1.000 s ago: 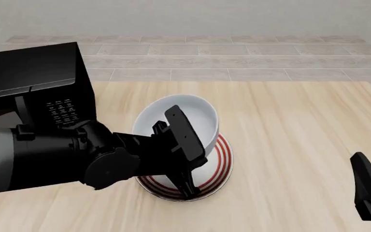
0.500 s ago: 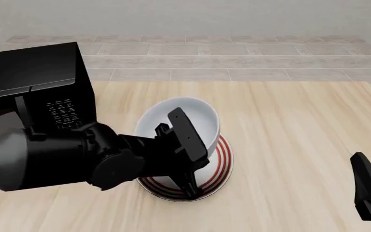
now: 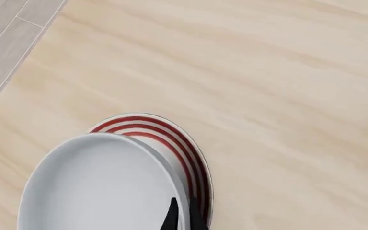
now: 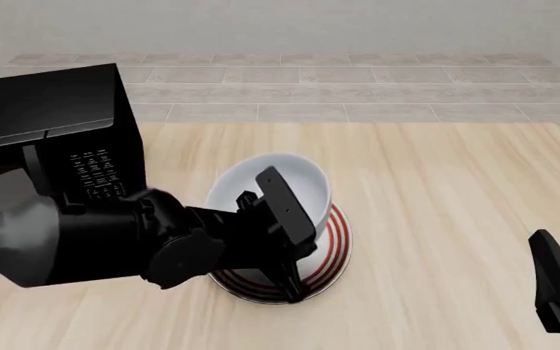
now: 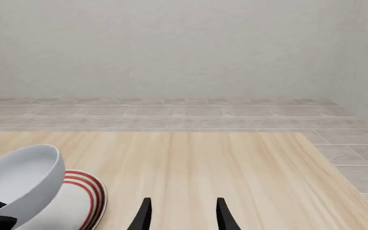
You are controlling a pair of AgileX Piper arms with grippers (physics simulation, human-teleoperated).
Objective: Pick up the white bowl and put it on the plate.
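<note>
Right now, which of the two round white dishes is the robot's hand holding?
The white bowl, the deep plain one. The left hand pinches its rim and holds it tilted over the plate, which is flat with red rings.

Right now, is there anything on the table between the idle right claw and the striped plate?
Nothing: the front view shows only bare wood between the right gripper and the plate.

A boxy black microwave oven (image 4: 61, 124) with a keypad stands at nine o'clock on the pale wooden counter (image 4: 436, 189); grey tiled floor (image 4: 358, 87) lies beyond.
</note>
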